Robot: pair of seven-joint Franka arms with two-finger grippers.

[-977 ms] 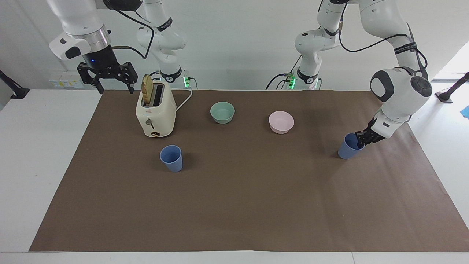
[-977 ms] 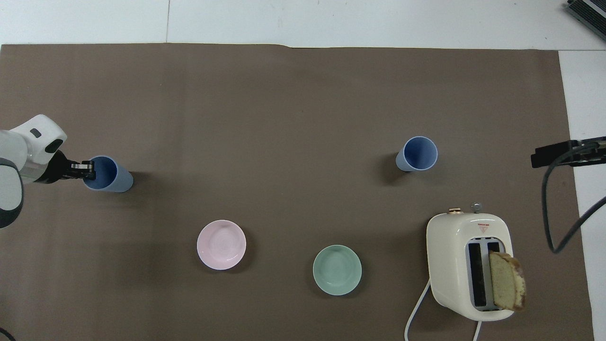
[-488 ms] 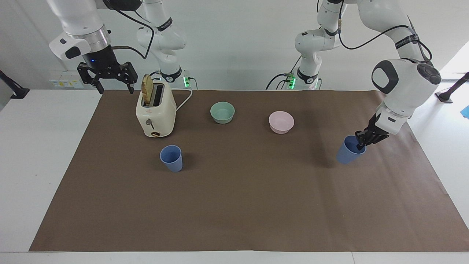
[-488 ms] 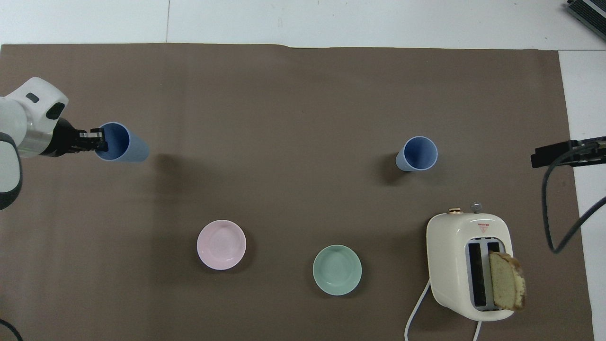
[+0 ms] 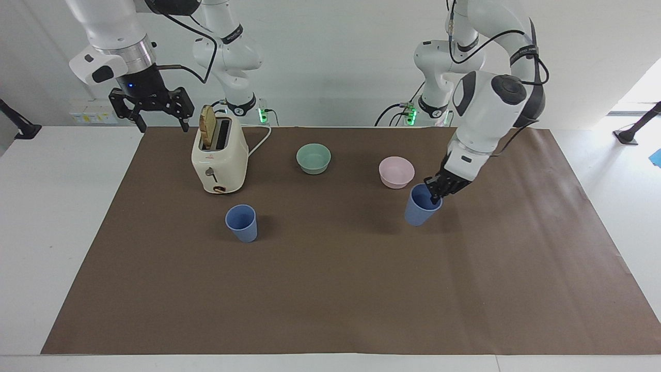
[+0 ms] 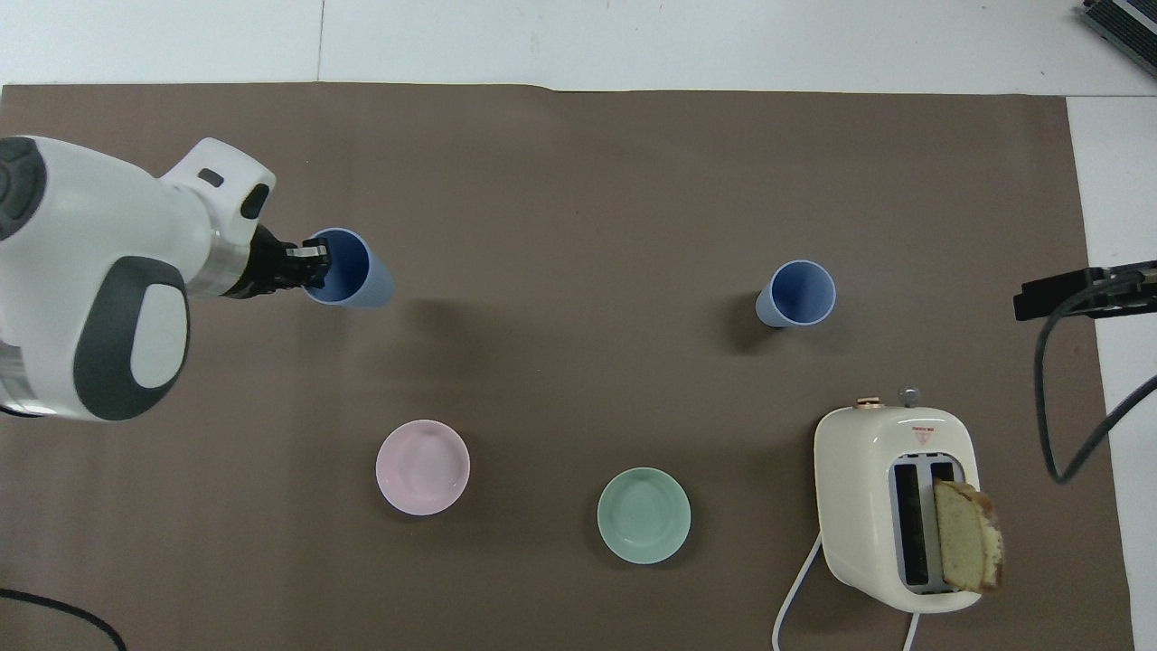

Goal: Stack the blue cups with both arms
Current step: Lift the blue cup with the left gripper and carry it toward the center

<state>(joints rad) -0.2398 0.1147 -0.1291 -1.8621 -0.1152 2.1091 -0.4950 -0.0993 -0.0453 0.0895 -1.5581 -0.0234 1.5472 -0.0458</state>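
My left gripper [image 5: 435, 195] is shut on the rim of one blue cup [image 5: 419, 207] and holds it tilted a little above the brown mat, over an open spot well farther from the robots than the pink bowl [image 5: 396, 172]. In the overhead view this cup [image 6: 354, 271] hangs from the left gripper [image 6: 312, 265]. The second blue cup [image 5: 241, 222] stands upright on the mat near the toaster [image 5: 219, 155], farther from the robots than it; it also shows in the overhead view [image 6: 797, 293]. My right gripper [image 5: 162, 122] is open and empty, raised beside the toaster, and waits.
A cream toaster [image 6: 895, 506] with a bread slice [image 6: 967, 535] sticking out stands toward the right arm's end. A mint-green bowl [image 6: 644, 515] and the pink bowl [image 6: 422, 467] sit on the brown mat [image 6: 578, 181] nearer to the robots than the cups.
My left arm has lifted its blue cup off the mat and carried it from the left arm's end toward the middle of the table. The right arm has not moved.
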